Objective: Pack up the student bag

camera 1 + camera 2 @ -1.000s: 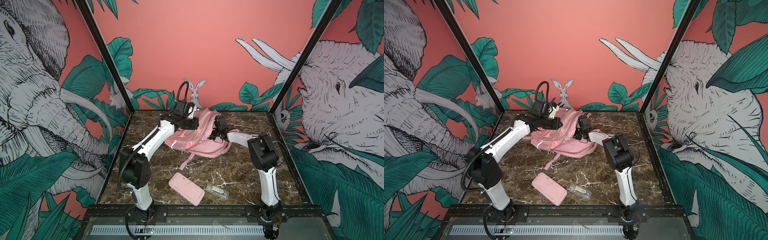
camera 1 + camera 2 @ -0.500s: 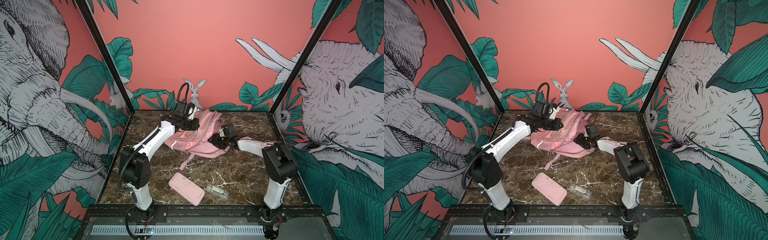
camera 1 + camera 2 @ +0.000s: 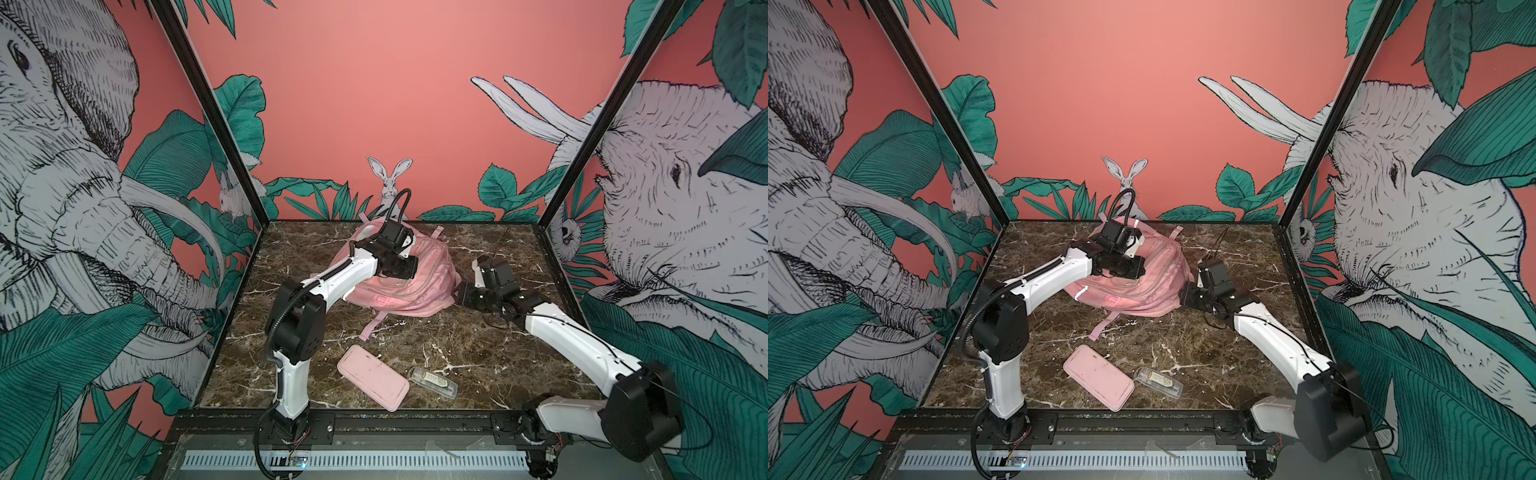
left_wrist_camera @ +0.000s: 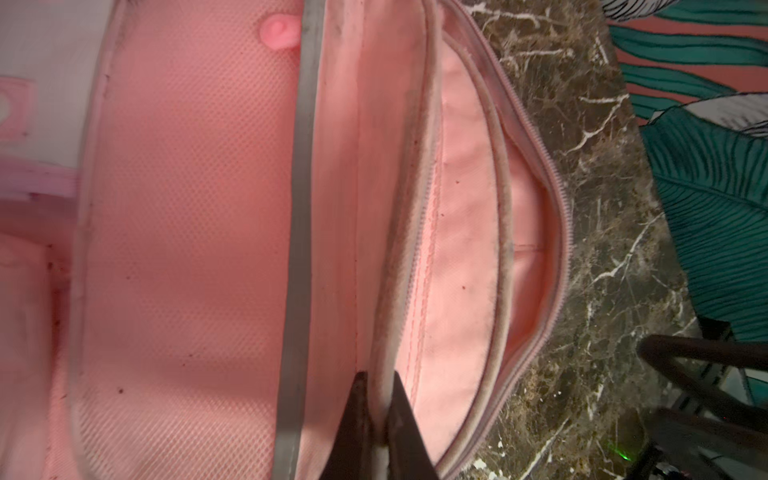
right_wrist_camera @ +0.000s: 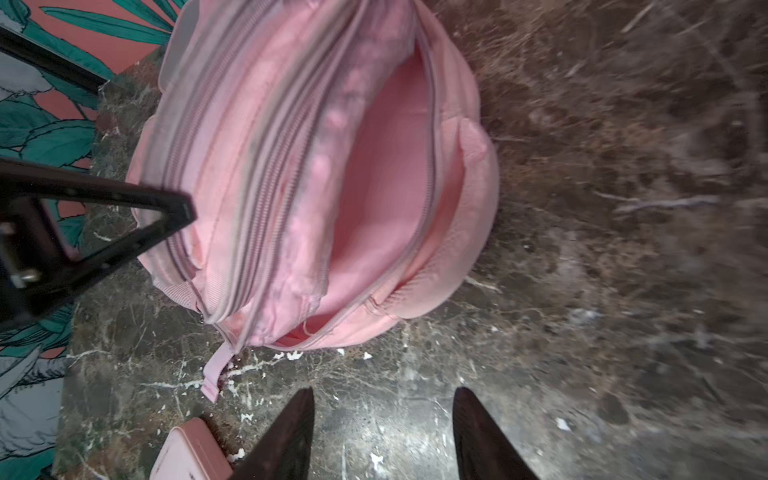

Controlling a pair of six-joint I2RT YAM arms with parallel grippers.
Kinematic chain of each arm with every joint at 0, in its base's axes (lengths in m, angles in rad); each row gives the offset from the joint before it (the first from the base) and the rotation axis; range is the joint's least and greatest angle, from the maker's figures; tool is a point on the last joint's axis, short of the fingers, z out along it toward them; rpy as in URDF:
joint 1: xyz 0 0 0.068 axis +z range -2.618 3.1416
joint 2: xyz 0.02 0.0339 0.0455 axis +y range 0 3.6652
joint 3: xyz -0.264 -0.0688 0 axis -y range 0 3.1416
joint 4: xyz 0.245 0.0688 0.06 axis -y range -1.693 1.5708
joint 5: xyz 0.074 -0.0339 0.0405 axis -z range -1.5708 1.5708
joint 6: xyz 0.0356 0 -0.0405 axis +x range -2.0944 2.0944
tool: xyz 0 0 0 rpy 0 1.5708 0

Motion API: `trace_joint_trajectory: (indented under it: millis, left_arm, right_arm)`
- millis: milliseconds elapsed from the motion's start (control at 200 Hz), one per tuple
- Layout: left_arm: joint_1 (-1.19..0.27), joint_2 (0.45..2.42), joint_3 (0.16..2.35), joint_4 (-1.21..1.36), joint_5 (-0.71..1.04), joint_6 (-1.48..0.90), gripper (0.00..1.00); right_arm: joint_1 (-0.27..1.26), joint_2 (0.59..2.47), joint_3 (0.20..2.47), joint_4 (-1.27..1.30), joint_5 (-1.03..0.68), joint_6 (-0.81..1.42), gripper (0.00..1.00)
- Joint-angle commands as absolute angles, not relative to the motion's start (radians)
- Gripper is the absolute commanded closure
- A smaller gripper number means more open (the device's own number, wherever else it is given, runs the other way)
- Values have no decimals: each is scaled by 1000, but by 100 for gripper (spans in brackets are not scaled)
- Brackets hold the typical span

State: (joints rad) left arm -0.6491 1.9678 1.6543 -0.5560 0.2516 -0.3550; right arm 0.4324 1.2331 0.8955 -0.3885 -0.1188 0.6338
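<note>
- student bag (image 3: pixel 399 286) is lying at 12 o'clock on the table (image 3: pixel 457 345), mouth gaping on its 3 o'clock side.
- left gripper (image 4: pixel 377 386) is clamping tight on the zip rim, propping the mouth open.
- right gripper (image 5: pixel 383 395) is hanging at the bag's 3 o'clock, jaws roughly half apart, empty.
- pencil pouch (image 3: pixel 372 377) and clear case (image 3: pixel 434 380) are sitting at 6 o'clock, unpacked.
- My read: right should be fetching the pouch. Grip a short end and feed it in flat while left is lifting the rim.

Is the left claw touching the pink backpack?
Touching. The left wrist view shows the left gripper shut on an edge of the student bag, with the fabric pinched between its fingers.
</note>
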Motion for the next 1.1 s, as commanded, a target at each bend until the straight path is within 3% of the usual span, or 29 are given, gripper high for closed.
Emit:
trace_joint_trajectory:
  millis: [0,210,515,655,1095]
  left_arm:
    - [-672,1964,1699,-519,242,-350,100]
    - [-694,1966,1659,-514,227,-347,97]
    - [-694,1880,1586,-570,108,-278,53]
    - [-666,1790,1512,-580,61,-262,42]
    - [-314,1495,1068,-453,128,-374,38]
  right_arm:
    - [429,1192,896,-468,-56,584,46]
    - [436,1184,907,-472,-82,577,46]
    - [508,1223,939,-449,-81,566,45]
    - [539,1241,949,-433,-83,566,44]
    - [676,1409,986,-327,-127,621,45]
